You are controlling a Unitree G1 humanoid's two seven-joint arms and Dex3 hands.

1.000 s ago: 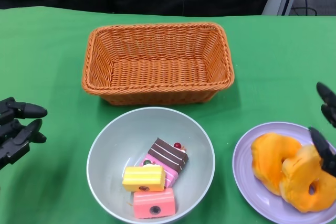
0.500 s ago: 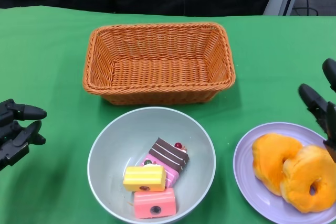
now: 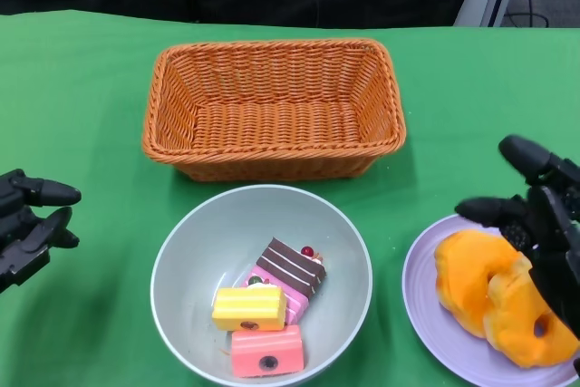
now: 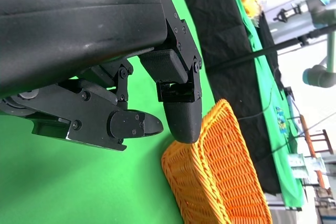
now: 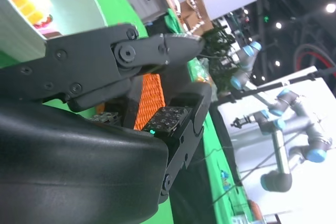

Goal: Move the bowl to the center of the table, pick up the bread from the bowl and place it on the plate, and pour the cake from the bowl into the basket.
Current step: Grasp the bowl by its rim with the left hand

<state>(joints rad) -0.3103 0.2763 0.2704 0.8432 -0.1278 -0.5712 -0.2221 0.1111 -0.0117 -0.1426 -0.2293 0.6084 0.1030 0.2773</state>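
The grey bowl sits at the front middle of the green table. In it lie a chocolate-topped cake, a yellow cake and a pink cake. Two orange ring-shaped breads lie on the lilac plate at the front right. My right hand hovers over the plate's far right side with fingers spread, holding nothing and hiding part of the right bread. My left hand stays empty with fingers apart at the left edge, well left of the bowl. The right wrist view shows the bowl.
An orange wicker basket stands behind the bowl, with nothing in it; it also appears past my left hand's fingers as the basket. Black cloth runs along the table's far edge.
My right hand has risen from above the plate's right side, then come leftward over the plate's far side with its fingers spread. The left hand, bowl and basket have not moved.
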